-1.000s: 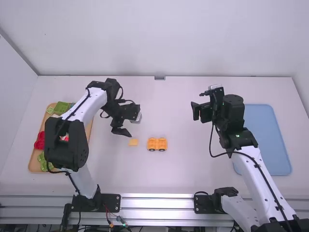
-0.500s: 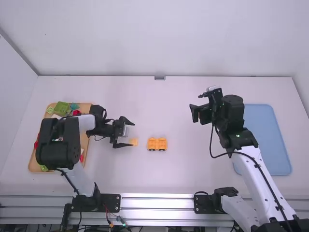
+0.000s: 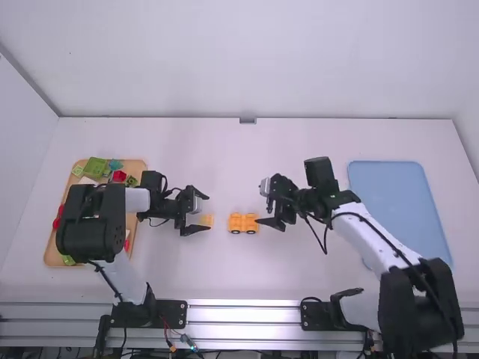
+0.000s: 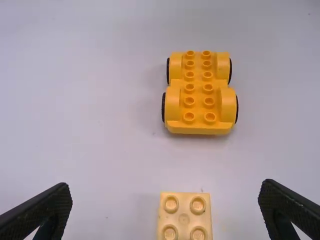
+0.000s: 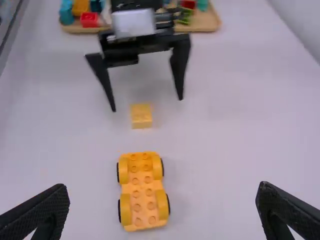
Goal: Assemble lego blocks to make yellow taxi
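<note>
In the high view my left gripper [image 3: 207, 212] stands open around the light yellow block [image 3: 206, 221], not closed on it. The orange-yellow wheeled base [image 3: 243, 223] rests on the table just right of that block, and my right gripper [image 3: 272, 206] is open at the base's right side. The left wrist view has the studded block [image 4: 184, 219] between the spread fingertips of the left gripper [image 4: 165, 192], with the wheeled base [image 4: 200, 95] beyond. In the right wrist view the right gripper [image 5: 162, 192] is spread wide, facing the wheeled base [image 5: 143, 192] and the small block [image 5: 141, 116].
A wooden tray [image 3: 51, 253] with green, red and teal blocks lies at the left, partly beneath the left arm. A blue tray [image 3: 400, 202] lies at the right, behind the right arm. The table's back edge meets a white wall.
The left gripper has come down toward the camera to the light yellow block. My right gripper has swung left and nearer, over to the wheeled base. Block and base have stayed put.
</note>
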You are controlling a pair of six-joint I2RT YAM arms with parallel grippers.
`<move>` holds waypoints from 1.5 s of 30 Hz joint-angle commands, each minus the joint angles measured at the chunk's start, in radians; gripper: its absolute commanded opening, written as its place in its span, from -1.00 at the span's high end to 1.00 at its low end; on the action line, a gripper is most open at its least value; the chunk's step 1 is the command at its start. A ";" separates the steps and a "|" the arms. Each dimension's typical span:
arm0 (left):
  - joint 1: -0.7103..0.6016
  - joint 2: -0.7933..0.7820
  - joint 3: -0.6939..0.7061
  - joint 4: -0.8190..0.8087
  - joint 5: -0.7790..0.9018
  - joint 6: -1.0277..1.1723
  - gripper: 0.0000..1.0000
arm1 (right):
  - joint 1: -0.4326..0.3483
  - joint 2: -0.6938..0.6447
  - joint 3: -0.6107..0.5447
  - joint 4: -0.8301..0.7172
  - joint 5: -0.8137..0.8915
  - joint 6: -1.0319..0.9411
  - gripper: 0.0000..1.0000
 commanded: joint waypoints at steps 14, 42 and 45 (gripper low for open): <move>-0.001 0.159 0.067 -0.016 -0.033 -0.022 -0.98 | 0.052 0.340 -0.029 0.115 -0.106 -0.231 -0.98; 0.024 0.159 -0.024 0.071 -0.081 0.008 0.20 | 0.056 0.416 -0.029 0.211 -0.105 -0.090 -0.98; 0.024 0.159 -0.024 0.071 -0.080 0.009 0.14 | 0.061 0.416 -0.029 0.213 -0.092 -0.090 -0.97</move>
